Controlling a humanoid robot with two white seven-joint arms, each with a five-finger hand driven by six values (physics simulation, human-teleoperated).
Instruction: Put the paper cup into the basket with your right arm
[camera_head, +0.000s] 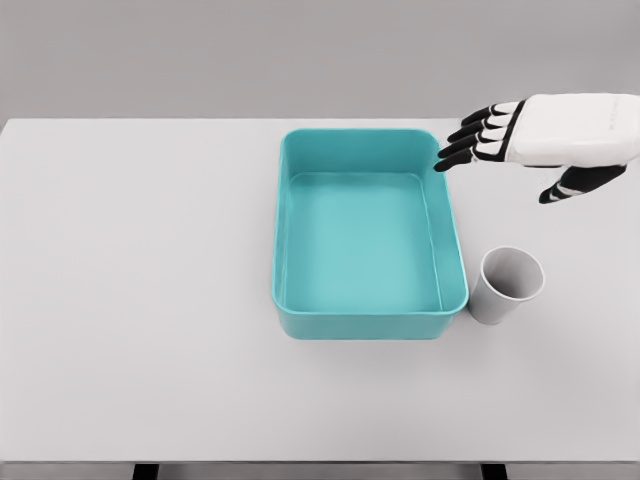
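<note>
The paper cup (510, 284) stands upright on the white table (130, 300), mouth open to the camera, just beside the basket's near right corner — at about four o'clock from the middle of the picture. The teal basket (455, 250) sits at the centre, empty, its long side running away from the robot.

The right hand (535, 140) hangs in the air at about two o'clock, well apart from the cup and farther back on the table. Its fingers (470, 140) are spread and nearly straight, pointing left toward the basket's far right corner, with the thumb hanging below the palm; it holds nothing. The left arm does not show.

By my reading, the reach has not yet arrived, so the whole grasp is ahead. The hand must come down toward six o'clock to meet the cup. The risks follow from how things lie:

- The cup is light and empty; a glancing finger could tip it or push it away.
- It stands so close to the basket wall that fingers may not fit between them — they could knock the rim.
- A hard squeeze could crush the thin paper wall.
- Lifting too low could catch the cup's base on the basket's edge.
</note>
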